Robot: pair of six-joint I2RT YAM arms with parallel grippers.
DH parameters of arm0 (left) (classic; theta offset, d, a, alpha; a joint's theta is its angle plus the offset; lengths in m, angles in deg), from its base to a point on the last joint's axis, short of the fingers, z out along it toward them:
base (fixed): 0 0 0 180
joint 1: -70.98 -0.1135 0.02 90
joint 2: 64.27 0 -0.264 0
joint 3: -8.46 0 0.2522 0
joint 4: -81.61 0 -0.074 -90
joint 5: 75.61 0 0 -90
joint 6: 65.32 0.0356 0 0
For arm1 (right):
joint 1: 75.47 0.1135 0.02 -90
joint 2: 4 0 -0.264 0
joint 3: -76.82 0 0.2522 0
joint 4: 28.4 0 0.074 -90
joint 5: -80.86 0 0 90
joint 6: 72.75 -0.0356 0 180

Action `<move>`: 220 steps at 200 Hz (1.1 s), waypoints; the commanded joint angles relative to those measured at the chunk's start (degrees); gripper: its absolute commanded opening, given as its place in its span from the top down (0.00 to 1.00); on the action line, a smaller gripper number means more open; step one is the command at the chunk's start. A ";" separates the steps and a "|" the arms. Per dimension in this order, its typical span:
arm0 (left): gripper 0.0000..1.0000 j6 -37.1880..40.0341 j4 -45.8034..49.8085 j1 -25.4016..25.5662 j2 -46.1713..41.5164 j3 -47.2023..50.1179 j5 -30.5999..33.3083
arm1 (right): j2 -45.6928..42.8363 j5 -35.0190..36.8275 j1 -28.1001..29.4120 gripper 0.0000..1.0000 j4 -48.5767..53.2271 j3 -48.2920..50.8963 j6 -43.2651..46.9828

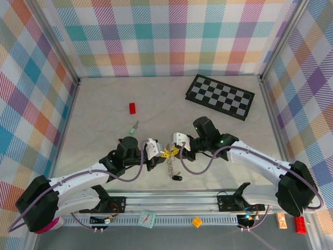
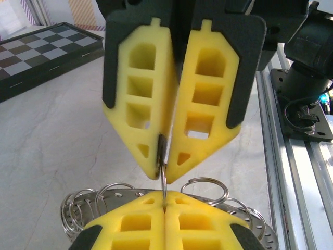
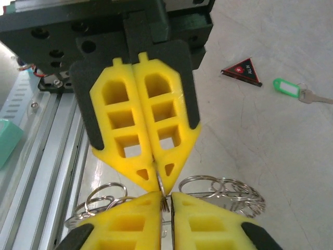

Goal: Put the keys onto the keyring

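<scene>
Left gripper [image 3: 156,174] & right gripper [image 2: 162,156] both clamped tip-to-tip on thin silver metal chain keyring [image 1: 170,166] near centre, prob light, floppy, slippery, so pinch one link; green-headed key [image 1: 134,127] lies just left of centre.

Keyring [image 1: 170,165] centre front; board [image 1: 220,97] far right; brick [image 1: 132,108] behind key [image 1: 133,129], left.

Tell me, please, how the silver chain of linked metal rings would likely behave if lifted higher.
Probably floppy: the silver chain of linked metal rings hangs limp below the left gripper and right gripper. With the black-headed key at its end, it may swing. Thin smooth wire could slip.
</scene>
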 commanded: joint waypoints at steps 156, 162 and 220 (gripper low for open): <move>1.00 0.26 -1.71 -0.09 1.06 -1.15 -0.41 | 0.29 -1.97 0.30 0.72 -0.63 -0.83 -1.56; 1.00 0.27 -1.47 -0.09 0.81 -1.13 0.08 | -1.01 -1.91 -0.60 0.70 -2.02 0.20 -2.96; 1.00 -0.44 3.42 -0.11 -4.68 -1.65 6.14 | -10.38 15.29 -5.23 0.48 -15.67 7.82 -22.47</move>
